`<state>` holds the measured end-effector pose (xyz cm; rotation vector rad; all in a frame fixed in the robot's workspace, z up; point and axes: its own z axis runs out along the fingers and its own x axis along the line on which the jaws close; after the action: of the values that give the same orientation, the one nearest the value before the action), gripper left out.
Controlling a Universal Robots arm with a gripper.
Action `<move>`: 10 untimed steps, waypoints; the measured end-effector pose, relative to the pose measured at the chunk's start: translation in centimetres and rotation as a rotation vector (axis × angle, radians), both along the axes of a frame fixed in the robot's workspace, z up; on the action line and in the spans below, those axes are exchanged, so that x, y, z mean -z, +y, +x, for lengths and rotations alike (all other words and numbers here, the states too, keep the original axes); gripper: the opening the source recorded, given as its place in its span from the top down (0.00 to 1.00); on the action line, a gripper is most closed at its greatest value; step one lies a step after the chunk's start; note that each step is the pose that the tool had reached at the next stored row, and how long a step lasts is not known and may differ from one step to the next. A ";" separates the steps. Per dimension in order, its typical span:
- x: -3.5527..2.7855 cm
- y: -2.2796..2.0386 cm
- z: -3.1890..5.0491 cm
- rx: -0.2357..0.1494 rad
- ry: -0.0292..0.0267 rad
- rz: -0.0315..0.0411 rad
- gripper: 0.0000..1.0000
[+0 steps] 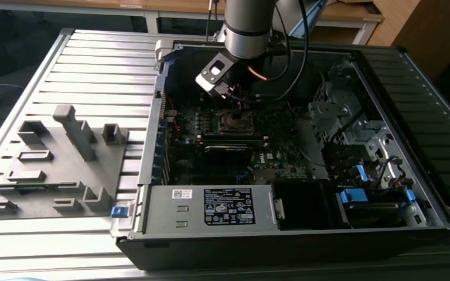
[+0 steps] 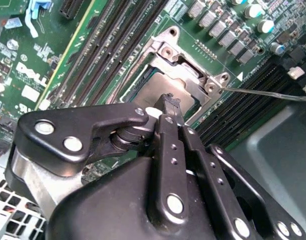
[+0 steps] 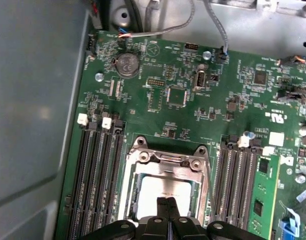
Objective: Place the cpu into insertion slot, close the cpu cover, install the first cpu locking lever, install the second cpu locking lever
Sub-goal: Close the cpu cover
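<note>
In both wrist views the cpu [image 3: 163, 189] [image 2: 151, 91] lies flat in the insertion slot [image 1: 235, 121], its silvery top showing. The cpu cover [image 3: 168, 161] [image 2: 189, 79], a silver frame, lies down around the chip. My gripper [image 3: 168, 201] [image 2: 168, 101] [image 1: 235, 103] is shut, fingertips pressed together with nothing between them, right above the chip's middle; I cannot tell whether it touches. A thin silver locking lever [image 2: 268, 93] sticks out sideways from the socket's corner over the neighbouring memory slots.
Long black memory slots [image 3: 97, 170] [image 3: 238, 175] flank the socket on both sides. The case's grey wall [image 3: 37, 100] is close beside them. A grey parts fixture [image 1: 61, 164] lies at the exterior view's left, outside the case. The power supply [image 1: 209, 206] sits at the case's front.
</note>
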<state>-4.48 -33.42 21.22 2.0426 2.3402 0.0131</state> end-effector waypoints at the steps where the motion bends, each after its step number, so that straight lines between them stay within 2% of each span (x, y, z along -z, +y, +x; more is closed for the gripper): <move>1: 0.00 0.00 0.00 -0.003 0.0000 0.0000 0.89; 7: 0.00 0.00 0.00 -0.007 0.0000 0.0001 0.89; 10: 0.00 0.00 0.00 -0.040 0.0000 0.0001 0.89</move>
<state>-4.48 -33.42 21.22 1.9957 2.3806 0.0143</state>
